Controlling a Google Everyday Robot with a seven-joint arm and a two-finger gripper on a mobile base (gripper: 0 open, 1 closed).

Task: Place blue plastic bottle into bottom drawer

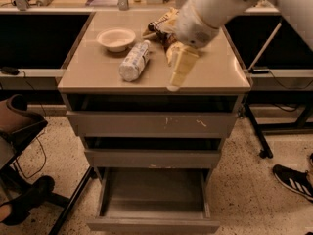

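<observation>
Gripper (173, 84) of the robot hung at the end of the white arm (215, 6), which reached in from the upper right. It pointed down at the cabinet top (93, 77), its tip close above the front edge and a little right of the middle. Whether it was open or closed could not be told from this angle, and nothing showed in its hold. To the left of the gripper, near but apart from it, the bottle (134, 61) lay on its side on the same top, slantwise, with one end toward the back and the other toward the front edge. Farther left and behind stood a white bowl (116, 39), just beside the bottle's far end. Behind the gripper, partly hidden by the arm, lay a chip bag (160, 26). Straight below the gripper the cabinet's three grey drawers showed. The top drawer (151, 125) and the middle drawer (152, 158) each stood a little way out, and the bottom drawer (152, 225) was pulled far out with its grey inside in view. Low to the right of the gripper a dark shoe (292, 181) rested on the speckled floor (244, 199), and well off to the lower left stood a chair (19, 126).
</observation>
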